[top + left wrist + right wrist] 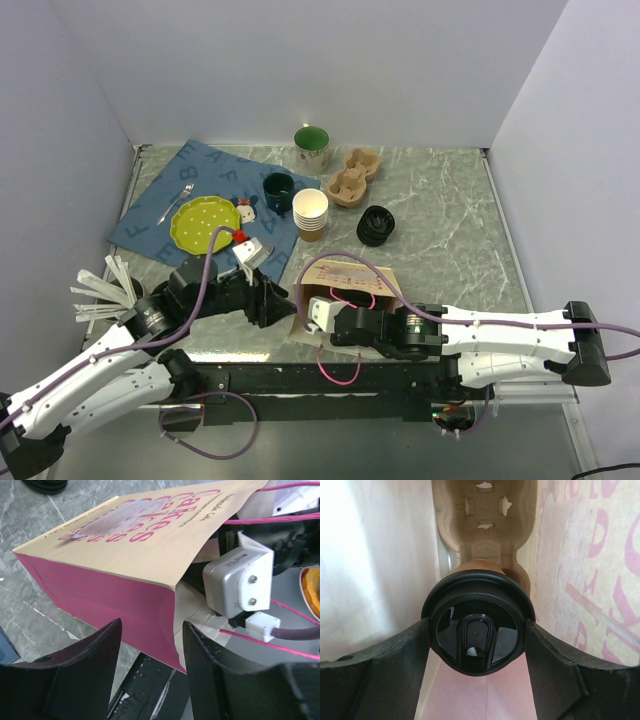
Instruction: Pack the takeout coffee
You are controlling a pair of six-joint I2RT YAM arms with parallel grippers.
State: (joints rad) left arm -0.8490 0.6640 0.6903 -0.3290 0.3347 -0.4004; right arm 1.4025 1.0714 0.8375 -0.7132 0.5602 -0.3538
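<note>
The takeout coffee [476,597], a brown cup under a black sip lid, lies inside a paper bag [352,279] that rests on its side near the table's front edge. My right gripper [477,629] reaches into the bag's mouth and is shut on the lid, one finger on each side. A moulded cardboard carrier [482,525] sits deeper in the bag, behind the cup. In the top view the cup and the right fingers are hidden by the bag. My left gripper [152,629] stands open just at the lower corner of the bag's mouth [170,630], holding nothing.
Behind the bag stand a stack of lidless paper cups [311,213], a stack of black lids [376,225] and a cardboard carrier [355,177]. A blue cloth [150,225] at the left holds a green plate [203,223], a fork [175,203] and a dark cup [279,187].
</note>
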